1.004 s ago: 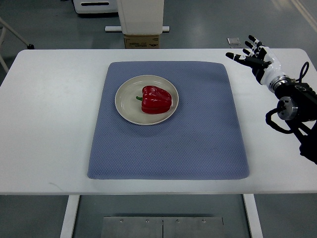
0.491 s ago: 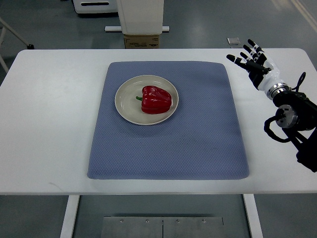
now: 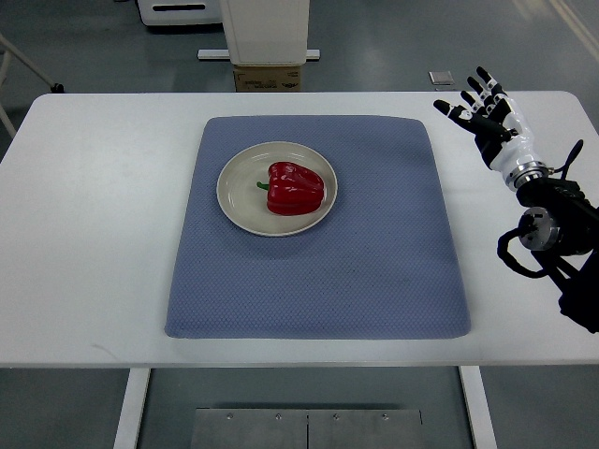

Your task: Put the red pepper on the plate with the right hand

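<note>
Red pepper point(image 3: 296, 188) is sitting on the plate point(image 3: 238, 200) — lying on its side, green stem pointing toward the pic's left, body a bit right of the plate's center but fully inside the rim. Looks settled, not tipping, so imo the placing part of the task is basically done.

Plate sits on the blue-grey mat point(image 3: 374, 262), upper-left part of it. Mat is prob there to give a soft, non-slip patch so stuff doesn't skate around on the white tabletop point(image 3: 94, 234). Nothing else on the mat afaict.

Right robot hand point(image 3: 485, 117) is way off to the right, past the mat's right edge, above the far-right corner of the tabletop. Fingers point(image 3: 470, 98) are spread out and pointing up and away from the camera, palm empty — released, holding nothing. Wrist and forearm w/ the black cables run down to the pic's right edge. So pepper and hand are well apart, with a whole stretch of bare mat between them, no contact at all.

My guess why it's held like that: hand is parked clear of the work area w/ fingers splayed so nothing bumps the plate.

Left arm isn't in the pic.
</note>
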Tool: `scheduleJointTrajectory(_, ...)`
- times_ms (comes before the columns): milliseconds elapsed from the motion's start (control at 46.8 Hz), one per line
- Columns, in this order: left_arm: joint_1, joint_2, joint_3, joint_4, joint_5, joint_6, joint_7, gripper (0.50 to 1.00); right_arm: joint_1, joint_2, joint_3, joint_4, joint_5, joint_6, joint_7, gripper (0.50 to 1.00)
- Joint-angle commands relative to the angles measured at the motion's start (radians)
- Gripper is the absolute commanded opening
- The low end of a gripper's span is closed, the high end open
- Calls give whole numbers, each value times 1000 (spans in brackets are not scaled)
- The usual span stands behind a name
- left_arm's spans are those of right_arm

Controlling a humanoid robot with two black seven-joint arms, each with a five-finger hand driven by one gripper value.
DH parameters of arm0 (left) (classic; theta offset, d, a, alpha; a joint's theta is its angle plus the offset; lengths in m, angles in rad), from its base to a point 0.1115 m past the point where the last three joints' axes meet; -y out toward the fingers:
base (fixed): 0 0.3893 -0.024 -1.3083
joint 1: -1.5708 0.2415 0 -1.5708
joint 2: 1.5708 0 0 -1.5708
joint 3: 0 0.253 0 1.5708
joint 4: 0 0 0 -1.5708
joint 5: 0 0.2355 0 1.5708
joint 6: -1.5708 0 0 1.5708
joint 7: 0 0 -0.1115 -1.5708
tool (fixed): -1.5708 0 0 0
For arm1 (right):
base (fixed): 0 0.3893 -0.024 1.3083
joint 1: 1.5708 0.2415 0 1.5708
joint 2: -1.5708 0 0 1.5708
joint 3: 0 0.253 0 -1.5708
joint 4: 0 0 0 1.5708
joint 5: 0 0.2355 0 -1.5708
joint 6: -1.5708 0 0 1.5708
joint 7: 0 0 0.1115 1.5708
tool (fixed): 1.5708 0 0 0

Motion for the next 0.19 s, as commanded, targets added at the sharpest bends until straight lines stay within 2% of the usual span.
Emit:
scheduleJointTrajectory(0, 0, 0, 0, 0, 0, 0, 0, 1000, -5, 0, -2, 1, 0, -1, -3, 1000)
scheduleJointTrajectory(171, -1, 0, 0, 0, 0, 0, -1, 1000, -22, -1, -6, 1, 0, 1, -4, 1000)
